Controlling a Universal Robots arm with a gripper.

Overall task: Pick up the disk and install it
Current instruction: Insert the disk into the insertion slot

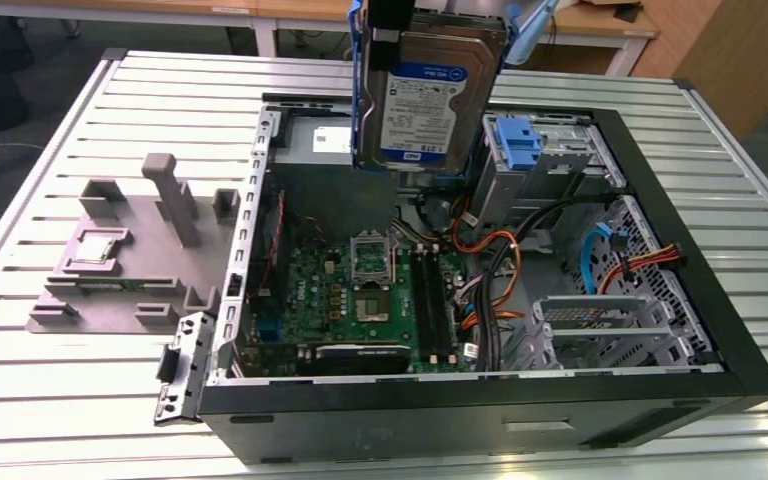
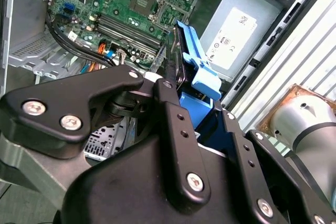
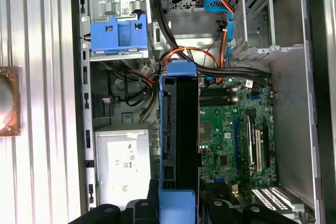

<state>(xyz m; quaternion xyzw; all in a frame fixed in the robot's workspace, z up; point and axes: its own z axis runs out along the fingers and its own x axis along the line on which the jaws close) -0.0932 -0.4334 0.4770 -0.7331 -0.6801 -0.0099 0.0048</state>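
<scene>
Disk (image 1: 427, 90), silver with a blue-and-white label and a blue bracket, hangs upright in the air over the open computer case (image 1: 744, 370). It is above the motherboard (image 1: 357, 300) and near the blue caddy (image 1: 518, 145). The gripper (image 3: 177, 205) is clamped on the disk's upper end, a finger on either side.

Print is showing on the disk (image 1: 427, 105) and the power supply box (image 3: 122, 167) (a white sticker), little of it legible.
</scene>
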